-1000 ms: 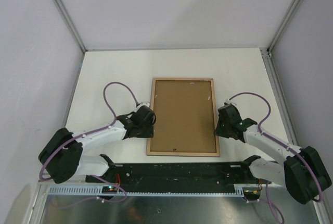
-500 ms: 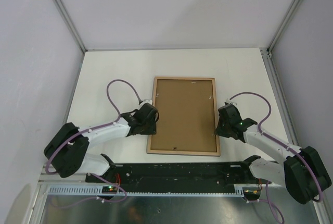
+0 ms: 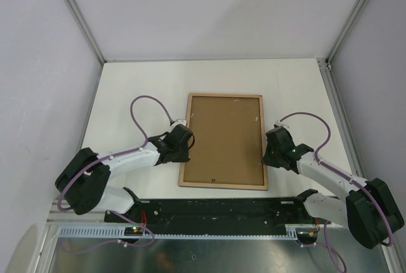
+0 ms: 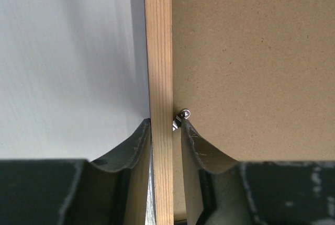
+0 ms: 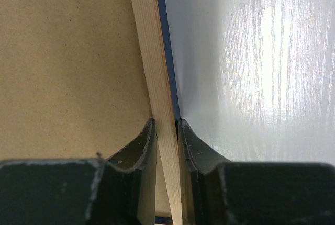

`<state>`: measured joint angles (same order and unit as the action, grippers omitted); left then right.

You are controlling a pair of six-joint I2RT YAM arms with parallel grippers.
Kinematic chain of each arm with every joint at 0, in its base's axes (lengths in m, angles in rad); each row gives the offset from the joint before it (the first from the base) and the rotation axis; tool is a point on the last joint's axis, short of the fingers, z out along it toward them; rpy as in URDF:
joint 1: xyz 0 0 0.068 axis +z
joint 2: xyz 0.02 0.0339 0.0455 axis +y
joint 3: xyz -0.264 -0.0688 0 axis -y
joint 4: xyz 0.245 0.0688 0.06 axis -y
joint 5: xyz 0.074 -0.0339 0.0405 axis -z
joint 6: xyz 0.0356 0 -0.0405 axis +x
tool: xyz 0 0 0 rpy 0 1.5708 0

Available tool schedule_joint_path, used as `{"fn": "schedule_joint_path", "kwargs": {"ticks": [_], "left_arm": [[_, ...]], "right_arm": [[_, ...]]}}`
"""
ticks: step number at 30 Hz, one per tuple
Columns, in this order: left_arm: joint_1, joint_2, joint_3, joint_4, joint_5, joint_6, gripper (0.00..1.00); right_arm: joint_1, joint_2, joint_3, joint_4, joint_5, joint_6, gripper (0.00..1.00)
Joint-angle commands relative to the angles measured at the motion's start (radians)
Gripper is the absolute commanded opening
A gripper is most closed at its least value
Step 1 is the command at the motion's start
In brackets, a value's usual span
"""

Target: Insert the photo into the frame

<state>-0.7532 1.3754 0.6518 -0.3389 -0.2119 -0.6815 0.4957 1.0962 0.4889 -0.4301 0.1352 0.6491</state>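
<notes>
The frame (image 3: 222, 186) lies face down on the white table, its light wood back up, with a brown backing board (image 3: 223, 139) filling it. The photo is hidden. My left gripper (image 3: 184, 145) straddles the frame's left rail (image 4: 158, 52). Its outer finger touches the wood, while its inner finger stands a narrow gap off, beside a small metal tab (image 4: 181, 116); this gripper (image 4: 165, 123) is open. My right gripper (image 3: 267, 152) is shut on the right rail (image 5: 149, 52), and in its wrist view the gripper (image 5: 166, 123) has both fingers pressed against that rail.
White table (image 3: 139, 82) surrounds the frame on every side. A black rail (image 3: 222, 208) with the arm bases runs along the near edge. Purple cables (image 3: 143, 111) loop above each wrist. Enclosure walls and metal posts (image 3: 327, 63) bound the table.
My left gripper slid a little right and away onto the frame's left rail, and its jaws narrowed around it. The right arm has not moved.
</notes>
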Motion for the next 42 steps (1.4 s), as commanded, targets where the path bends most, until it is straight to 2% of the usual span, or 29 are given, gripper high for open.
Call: {"fn": "schedule_joint_path", "kwargs": {"ticks": [1,8,13,16,21,25,31,37,42], "left_arm": [[-0.002,-0.004,-0.016,-0.022,-0.029,0.018,0.27],[0.000,-0.004,-0.034,-0.024,-0.046,0.017,0.17],[0.000,0.028,-0.016,-0.024,-0.060,-0.004,0.03],[0.000,0.038,-0.006,-0.025,-0.062,-0.004,0.01],[0.000,0.040,-0.003,-0.042,-0.066,0.013,0.00],[0.000,0.028,-0.006,-0.046,-0.046,0.030,0.00],[-0.001,0.023,-0.014,-0.049,-0.016,0.046,0.00],[0.000,0.008,-0.022,-0.049,0.010,0.043,0.00],[0.000,-0.023,-0.040,-0.048,0.029,0.036,0.00]], "right_arm": [[0.001,0.006,-0.002,-0.004,0.025,0.010,0.00],[0.000,0.001,-0.006,-0.003,0.022,0.010,0.00],[-0.001,-0.008,-0.006,-0.009,0.021,0.010,0.00],[-0.002,-0.021,-0.006,-0.018,0.023,0.007,0.01],[-0.007,-0.055,-0.005,-0.021,0.024,0.003,0.19],[-0.016,-0.079,0.003,-0.007,0.028,0.000,0.42],[-0.027,-0.089,0.072,0.022,0.084,-0.006,0.61],[-0.088,0.053,0.198,0.113,0.173,-0.052,0.65],[-0.181,0.210,0.297,0.210,0.136,-0.057,0.65]]}}
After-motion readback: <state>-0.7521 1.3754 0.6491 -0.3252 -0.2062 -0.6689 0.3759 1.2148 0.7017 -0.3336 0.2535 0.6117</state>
